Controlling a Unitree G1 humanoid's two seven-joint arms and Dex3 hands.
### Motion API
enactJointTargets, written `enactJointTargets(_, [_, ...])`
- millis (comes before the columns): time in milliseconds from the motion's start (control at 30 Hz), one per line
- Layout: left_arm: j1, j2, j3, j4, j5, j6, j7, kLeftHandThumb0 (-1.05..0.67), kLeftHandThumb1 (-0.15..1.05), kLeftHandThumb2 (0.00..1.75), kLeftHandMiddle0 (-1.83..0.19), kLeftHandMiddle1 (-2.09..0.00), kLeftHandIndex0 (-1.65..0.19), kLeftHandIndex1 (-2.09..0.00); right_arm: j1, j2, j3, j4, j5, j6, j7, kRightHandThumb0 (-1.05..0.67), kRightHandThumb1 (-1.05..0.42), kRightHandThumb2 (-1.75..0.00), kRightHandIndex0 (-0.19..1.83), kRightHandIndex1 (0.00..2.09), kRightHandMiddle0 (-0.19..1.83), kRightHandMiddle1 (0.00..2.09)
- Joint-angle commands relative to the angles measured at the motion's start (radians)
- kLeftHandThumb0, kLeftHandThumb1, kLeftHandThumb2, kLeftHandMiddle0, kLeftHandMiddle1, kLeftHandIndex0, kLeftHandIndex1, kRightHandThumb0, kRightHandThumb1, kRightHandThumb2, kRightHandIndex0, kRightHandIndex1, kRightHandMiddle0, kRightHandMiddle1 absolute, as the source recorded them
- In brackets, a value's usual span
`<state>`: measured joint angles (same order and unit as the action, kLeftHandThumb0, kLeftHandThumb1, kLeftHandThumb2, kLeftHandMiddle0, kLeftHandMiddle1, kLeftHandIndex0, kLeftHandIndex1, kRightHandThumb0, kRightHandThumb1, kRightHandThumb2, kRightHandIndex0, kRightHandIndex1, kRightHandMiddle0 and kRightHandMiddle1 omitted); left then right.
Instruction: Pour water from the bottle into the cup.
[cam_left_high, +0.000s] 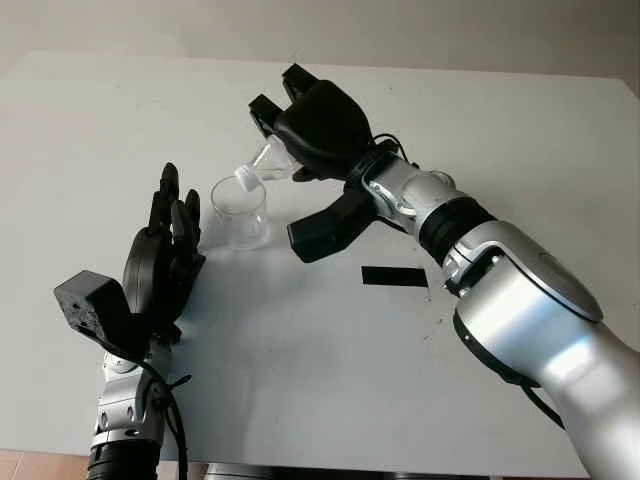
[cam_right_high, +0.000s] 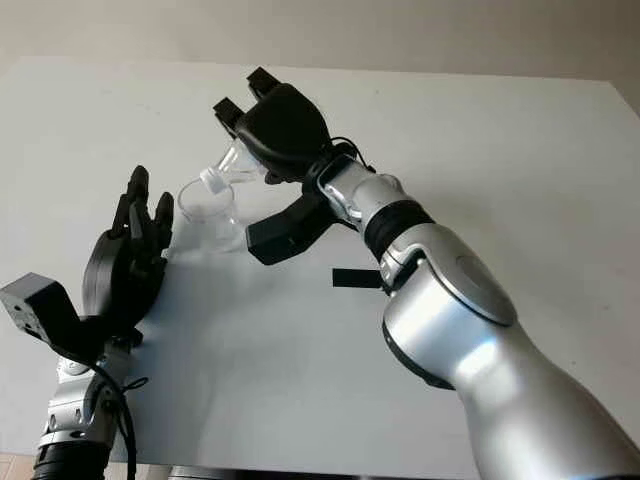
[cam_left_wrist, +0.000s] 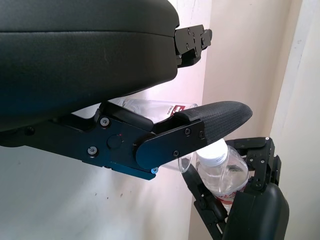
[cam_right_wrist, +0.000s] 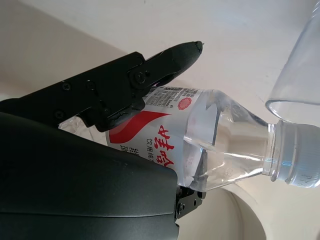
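Nearest the table's front edge, on the robot's left side, the left hand (cam_left_high: 165, 250) is held upright above the white table (cam_left_high: 300, 370), palm turned toward the cup, holding nothing, fingers straight and pointing away from the robot. It sits just beside the cup without touching it. A little farther out and toward the right side, a small black rectangle (cam_left_high: 394, 276) lies flat on the tabletop, under the silver forearm of the right arm. Moving on, the clear cup (cam_left_high: 240, 212) stands upright on the table, just to the right of the left hand's fingers. And right over it, the right hand (cam_left_high: 315, 130) is clamped around the bottle (cam_right_wrist: 200, 140), fingers wrapped on the red-and-white label with the thumb pressed across the other side. That bottle is tipped well over, neck down toward the cup, and its white-capped mouth (cam_left_high: 247, 181) hangs at the cup's rim, just above the opening. From the right wrist camera you can see clear water pooled toward the bottle's shoulder and neck, with the cup's glass wall right beside the mouth. No stream is falling.
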<state>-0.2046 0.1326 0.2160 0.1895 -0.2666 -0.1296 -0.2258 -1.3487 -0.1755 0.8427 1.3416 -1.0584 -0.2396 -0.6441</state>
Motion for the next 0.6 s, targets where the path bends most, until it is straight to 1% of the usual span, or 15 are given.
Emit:
enactJointTargets(0, [0.022,-0.012,-0.006,0.023,0.002,0.0,0.001,-0.81,1.05,0.75,0.09,-0.05,0.16,-0.05,-0.057,0.003,0.014,0.0,-0.018,0.011,-0.033,-0.41,-0.98,-0.05,1.12,2.09,0.36,2.07])
enactJointTargets(33, [0.023,-0.013,-0.006,0.023,0.002,0.0,0.001,-0.81,1.05,0.75,0.09,-0.05,0.16,-0.05,-0.059,0.003,0.024,0.001,-0.028,0.014,-0.048,-0.42,-0.96,-0.04,1.11,2.09,0.34,2.05])
enactJointTargets(100, [0.024,-0.015,-0.007,0.021,0.002,0.001,0.002,-0.81,1.05,0.75,0.09,-0.05,0.16,-0.05,-0.062,0.004,0.03,0.003,-0.035,0.012,-0.065,-0.42,-0.96,-0.05,1.1,2.09,0.36,2.06])
enactJointTargets(233, [0.023,-0.019,-0.009,0.027,0.006,-0.007,0.002,-0.8,1.05,0.75,0.1,-0.05,0.16,-0.05,-0.073,0.005,0.049,0.006,-0.054,0.015,-0.091,-0.41,-1.03,-0.08,1.19,2.09,0.63,2.09])
enactJointTargets(333, [0.021,-0.023,-0.009,0.03,0.002,-0.008,0.004,-0.8,1.05,0.76,0.09,-0.05,0.16,-0.05,-0.075,0.006,0.043,0.007,-0.046,0.005,-0.089,-0.42,-1.05,-0.08,1.23,2.09,0.75,2.09])
enactJointTargets(500, [0.018,-0.024,-0.008,0.04,-0.004,-0.013,-0.006,-0.8,1.05,0.76,0.11,-0.05,0.17,-0.04,-0.077,0.005,0.06,0.009,-0.061,0.018,-0.106,-0.42,-1.03,-0.06,1.23,2.09,0.73,2.09])
enactJointTargets(567, [0.017,-0.025,-0.007,0.043,-0.006,-0.013,-0.007,-0.8,1.05,0.76,0.11,-0.05,0.17,-0.04,-0.075,0.003,0.058,0.009,-0.057,0.015,-0.107,-0.43,-1.03,-0.05,1.22,2.09,0.65,2.09])
